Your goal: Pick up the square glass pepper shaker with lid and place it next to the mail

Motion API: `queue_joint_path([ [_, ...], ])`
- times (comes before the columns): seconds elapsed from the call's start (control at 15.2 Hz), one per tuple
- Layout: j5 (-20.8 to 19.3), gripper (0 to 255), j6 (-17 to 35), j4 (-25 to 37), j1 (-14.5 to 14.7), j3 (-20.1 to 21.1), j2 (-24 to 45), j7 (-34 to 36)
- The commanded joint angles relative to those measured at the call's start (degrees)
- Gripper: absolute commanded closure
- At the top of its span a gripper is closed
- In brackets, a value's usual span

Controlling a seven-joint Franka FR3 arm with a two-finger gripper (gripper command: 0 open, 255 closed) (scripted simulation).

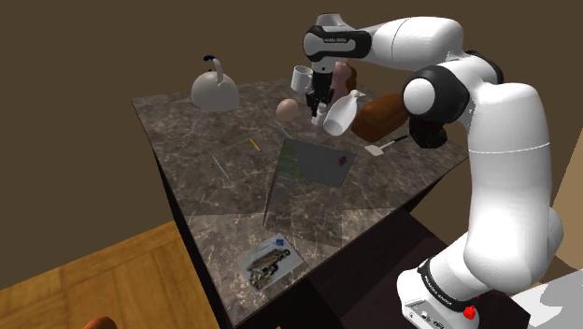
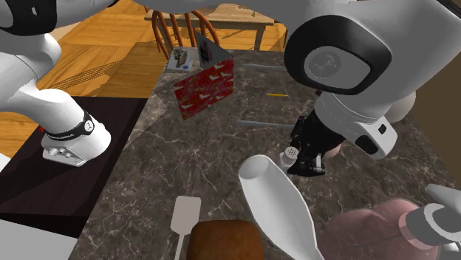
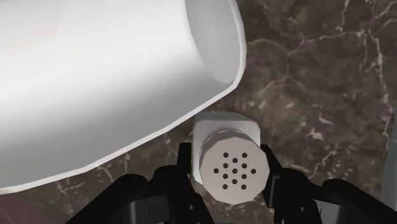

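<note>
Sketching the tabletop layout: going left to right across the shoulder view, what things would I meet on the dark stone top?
Kettle → yellow pencil → pinkish ball → white vase → white spatula.

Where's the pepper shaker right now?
In the wrist view, the pepper shaker is clasped in the hand, right beside the big white vase, over the dark marbled counter.

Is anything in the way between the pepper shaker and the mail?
Yes. A thin panel, red on one face, stands on edge on the table between the pepper shaker at the gripper and the mail. A white vase also leans beside the gripper.
</note>
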Motion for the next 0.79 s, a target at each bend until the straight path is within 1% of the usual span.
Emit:
queue_joint_path([
  [0.0,-0.04,255,-1.38,1.36,-0.12,-0.05,0.00,-0.04],
  [0.73,-0.12,255,-9.65,9.37,-0.56,-0.17,-0.30,-0.13],
])
